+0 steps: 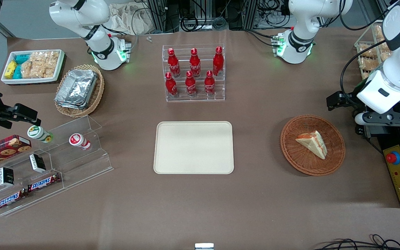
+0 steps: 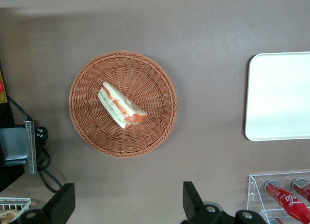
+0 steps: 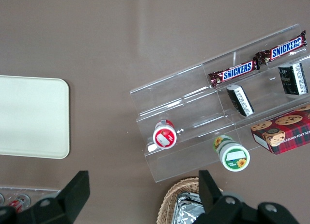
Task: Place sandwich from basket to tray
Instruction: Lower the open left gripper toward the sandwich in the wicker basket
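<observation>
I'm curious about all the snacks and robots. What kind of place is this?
Probably a robot lab set up like a snack shop. Red bottles stand on a clear rack, a sandwich lies in a basket, cables trail nearby, and the open gripper is above the table beside the basket.

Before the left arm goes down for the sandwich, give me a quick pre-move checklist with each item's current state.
1. Sandwich lies in the basket, uncovered: ok.
2. Nothing else in the basket to snag on: ok.
3. Left end effector is open and holds nothing: ok.
4. End effector is over the sandwich: not ok; it hangs high above the table, off the basket's rim.
5. Tray has a bare surface to receive the sandwich: ok.
6. Table between basket and tray is free of things: ok.
</observation>
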### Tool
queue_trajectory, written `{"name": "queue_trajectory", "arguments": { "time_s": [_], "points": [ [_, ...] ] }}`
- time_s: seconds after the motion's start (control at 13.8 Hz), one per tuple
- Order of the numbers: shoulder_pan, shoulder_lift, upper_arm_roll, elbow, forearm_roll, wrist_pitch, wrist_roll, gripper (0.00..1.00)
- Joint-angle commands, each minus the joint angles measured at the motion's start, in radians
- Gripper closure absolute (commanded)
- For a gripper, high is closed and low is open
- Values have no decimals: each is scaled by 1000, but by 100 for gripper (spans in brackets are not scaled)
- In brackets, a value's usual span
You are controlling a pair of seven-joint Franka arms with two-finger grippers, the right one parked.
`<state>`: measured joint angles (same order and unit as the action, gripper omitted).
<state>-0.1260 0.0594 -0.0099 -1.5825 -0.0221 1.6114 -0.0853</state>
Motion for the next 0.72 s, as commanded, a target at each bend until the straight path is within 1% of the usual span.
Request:
{"name": "queue_trajectory", "arguments": {
  "time_s": [0.0, 0.22, 0.43, 0.51, 0.58, 0.65],
  "points": [
    [-3, -6, -5, 21, 19, -45, 7, 0],
    [-1, 0, -4, 26, 13, -45, -48, 0],
    [12, 3, -1, -4, -5, -115, -97, 0],
    [14, 7, 5, -22, -18, -123, -149, 0],
    [14, 14, 19, -42, -25, -123, -265, 0],
    [14, 22, 27, -68, -24, -113, -345, 0]
  ]
}}
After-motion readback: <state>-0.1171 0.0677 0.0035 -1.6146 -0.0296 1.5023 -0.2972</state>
